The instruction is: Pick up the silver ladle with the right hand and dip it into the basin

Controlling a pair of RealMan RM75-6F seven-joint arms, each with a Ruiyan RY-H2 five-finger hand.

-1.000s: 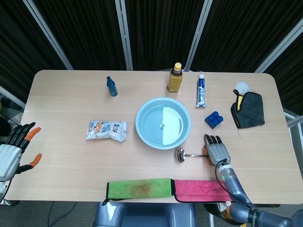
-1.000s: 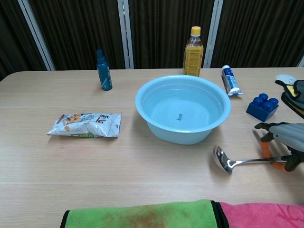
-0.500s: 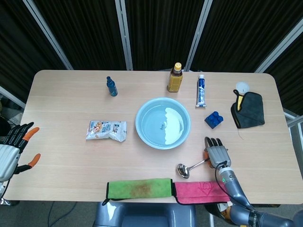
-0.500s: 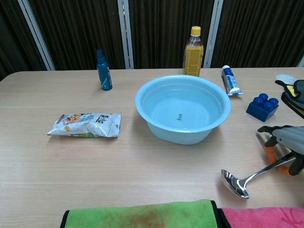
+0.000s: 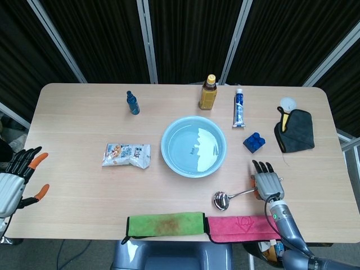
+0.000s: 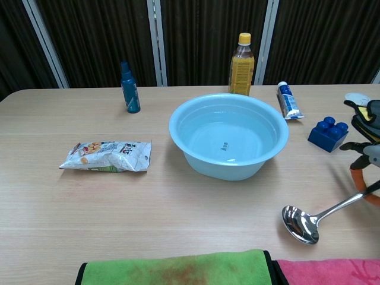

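Observation:
The silver ladle (image 5: 221,200) (image 6: 301,224) lies in front of and to the right of the light blue basin (image 5: 169,160) (image 6: 225,169), which holds water. Its bowl points left and its handle runs up to the right, ending under my right hand (image 5: 268,182) (image 6: 367,161). That hand pinches the handle's end while its other fingers stay spread; the chest view shows only part of it at the right edge. My left hand (image 5: 16,181) hovers open off the table's left edge, far from everything.
A snack packet (image 5: 127,154) lies left of the basin. Behind it stand a blue spray bottle (image 5: 133,103), a tea bottle (image 5: 207,93) and a toothpaste tube (image 5: 239,108). A blue block (image 5: 254,141) and dark cloth (image 5: 296,130) are right. Green (image 5: 166,224) and pink (image 5: 239,226) towels line the front edge.
My right hand has risen and moved slightly right, taking the ladle with it. The ladle's bowl swung from beside the basin to nearer the towels. The left hand barely moved.

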